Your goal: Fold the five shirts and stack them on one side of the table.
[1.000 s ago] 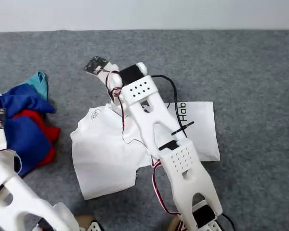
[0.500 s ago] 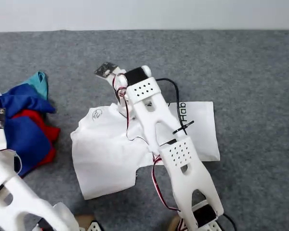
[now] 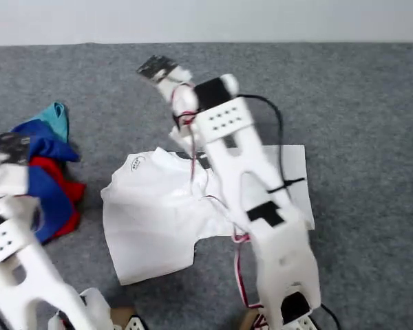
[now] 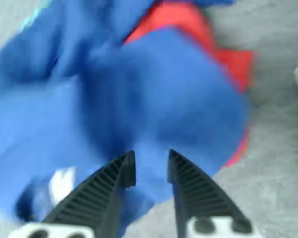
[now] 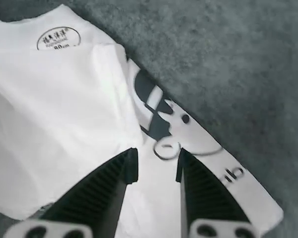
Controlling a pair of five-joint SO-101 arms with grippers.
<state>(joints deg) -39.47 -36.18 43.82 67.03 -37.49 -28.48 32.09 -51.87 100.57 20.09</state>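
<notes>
Progress: first shirt under way, nothing stacked yet

Nearest the arm bases you have the white shirt (image 3: 155, 220) lying on the grey bench (image 3: 358, 103). One edge is lapped over its printed side and the rest is loose and uneven, so I judge it partly folded at best. Your right claw (image 5: 154, 166) hangs just above it, over the print, jaws a little spread and pinching nothing. Further off, at the left side of the bench, sits the pile of coloured shirts (image 3: 48, 179): blue, red and teal bunched together, none of them folded. You cannot tell how many garments are in it. Your left claw (image 4: 148, 168) hovers over the blue cloth there, jaws narrowly parted and empty. As I read it, you have yet to finish the white shirt, fold each coloured one and stack them all at one side.
</notes>
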